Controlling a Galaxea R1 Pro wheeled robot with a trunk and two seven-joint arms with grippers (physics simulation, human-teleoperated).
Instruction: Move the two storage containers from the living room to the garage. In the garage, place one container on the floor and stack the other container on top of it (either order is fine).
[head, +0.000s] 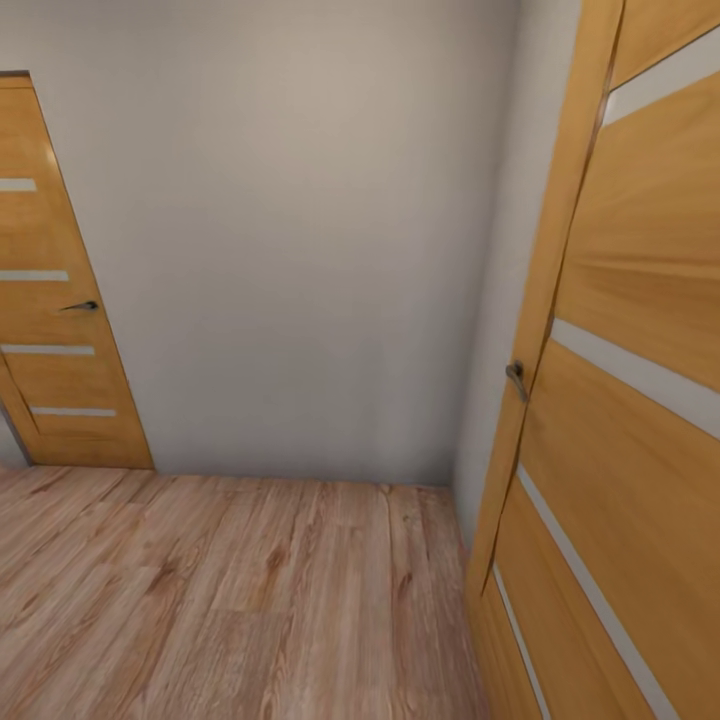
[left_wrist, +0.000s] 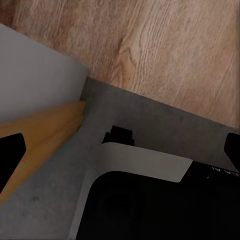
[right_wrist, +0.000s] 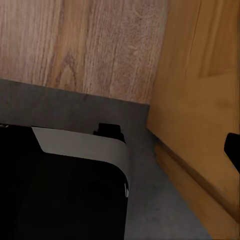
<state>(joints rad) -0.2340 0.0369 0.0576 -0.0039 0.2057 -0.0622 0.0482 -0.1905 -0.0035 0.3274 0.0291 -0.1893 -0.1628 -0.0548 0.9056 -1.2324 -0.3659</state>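
Observation:
The two storage containers are out of view. In the left wrist view my left gripper (left_wrist: 120, 150) is open, its black fingertips (left_wrist: 11, 152) at the picture's two sides with nothing between them. My right gripper (right_wrist: 120, 150) also looks open and empty, with one dark fingertip (right_wrist: 233, 146) at the picture's edge. Both grippers hang over my black base (left_wrist: 150, 210), which stands on a dark grey floor (left_wrist: 45, 200). That grey floor (right_wrist: 150, 200) meets light wood planks (left_wrist: 170, 55) just ahead.
The head view faces a corner of plain white wall (head: 300, 250) over a light wood plank floor (head: 230, 600). A wooden door (head: 55, 330) with a dark handle stands at the left. Another wooden door (head: 630, 400) is close on the right, its leaf (right_wrist: 200, 100) beside my base.

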